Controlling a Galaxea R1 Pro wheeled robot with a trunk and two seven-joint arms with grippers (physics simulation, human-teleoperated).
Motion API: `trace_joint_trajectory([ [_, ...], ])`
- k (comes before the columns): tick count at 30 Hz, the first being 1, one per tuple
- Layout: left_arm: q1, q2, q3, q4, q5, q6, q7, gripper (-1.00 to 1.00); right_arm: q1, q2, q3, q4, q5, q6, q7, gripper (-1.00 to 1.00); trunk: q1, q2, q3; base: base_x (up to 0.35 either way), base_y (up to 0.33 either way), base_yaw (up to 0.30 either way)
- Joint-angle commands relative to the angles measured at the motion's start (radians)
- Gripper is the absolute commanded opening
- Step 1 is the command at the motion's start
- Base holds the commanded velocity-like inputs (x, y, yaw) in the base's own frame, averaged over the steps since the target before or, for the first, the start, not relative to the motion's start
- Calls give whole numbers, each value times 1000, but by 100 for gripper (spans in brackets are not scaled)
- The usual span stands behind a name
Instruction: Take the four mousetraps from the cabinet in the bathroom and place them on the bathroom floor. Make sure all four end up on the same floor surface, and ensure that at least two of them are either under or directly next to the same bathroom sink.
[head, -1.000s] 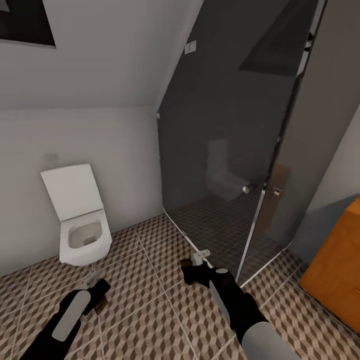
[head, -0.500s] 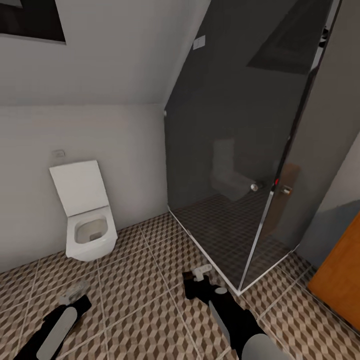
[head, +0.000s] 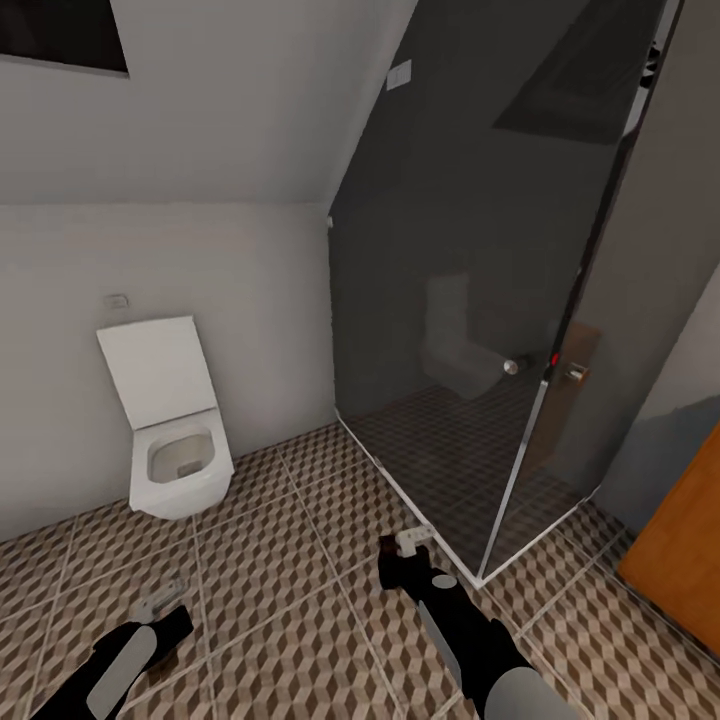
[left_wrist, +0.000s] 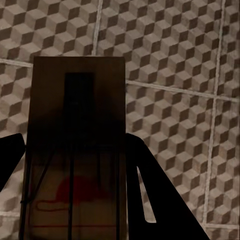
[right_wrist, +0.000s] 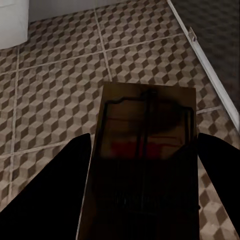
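Each gripper holds one mousetrap. In the left wrist view a tan mousetrap (left_wrist: 75, 125) with dark wire sits between the dark fingers (left_wrist: 150, 190) of my left gripper (left_wrist: 75, 165). In the right wrist view a second mousetrap (right_wrist: 145, 130) sits in my right gripper (right_wrist: 145, 170). In the head view my left gripper (head: 160, 605) hangs low at the left and my right gripper (head: 405, 560) is near the shower's corner, both above the bathroom floor (head: 290, 600). The orange cabinet (head: 685, 560) shows at the right edge. The sink is out of view.
A white wall-hung toilet (head: 175, 450) with its lid up stands at the left. A dark glass shower enclosure (head: 470, 350) with a white base rail (head: 400, 490) takes up the middle and right. Open tiled floor lies between the toilet and the shower.
The head view has shifted, so the camera moved. My left arm has sunk lower in the picture. My right gripper has edged slightly right. Both traps stay held.
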Motion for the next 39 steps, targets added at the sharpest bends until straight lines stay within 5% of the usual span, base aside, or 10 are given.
trace_joint_trajectory([
  [1,-1,0,0,2,-1,0,-4,-100,0,0,-1,-4,-2,16,-3,-100,4,-7,-3,0,0,0],
  [8,-2,-7,-5,-24,-3,-4,79,-100,-53,0,-6,28,-1,168,110,-100,31,-56,-25,0,0,128],
  [13,-2,-30,-10,-55,-2,-1,98,-100,-124,0,-7,155,-2,179,134,-100,50,-91,-41,0,0,265],
  [18,-2,-46,-14,-83,-3,1,106,-100,-140,-3,-6,111,-2,180,141,-100,69,-126,-56,0,0,287],
  [24,-9,-62,-82,-116,-3,2,134,-100,-128,-6,-4,-18,5,193,141,-100,92,-168,-75,0,0,293],
  [29,-63,-121,-139,-114,-5,7,188,-100,-107,-8,-5,-45,9,196,142,-100,111,-203,-91,0,0,295],
  [32,-134,-151,-169,-93,-6,46,208,-100,-76,-34,-7,-51,9,191,146,-100,123,-224,-100,0,0,295],
  [35,-212,-181,-191,-47,-7,94,216,-100,-60,-106,-5,-55,4,188,174,-100,134,-245,-110,0,0,295],
  [36,-243,-193,-199,-30,-7,107,221,-100,-56,-143,-7,-57,2,187,220,-100,138,-252,-113,0,0,295],
  [39,-270,-206,-210,-4,-8,105,230,-100,-52,-203,-11,-60,3,183,346,-100,150,-273,-122,0,0,295],
])
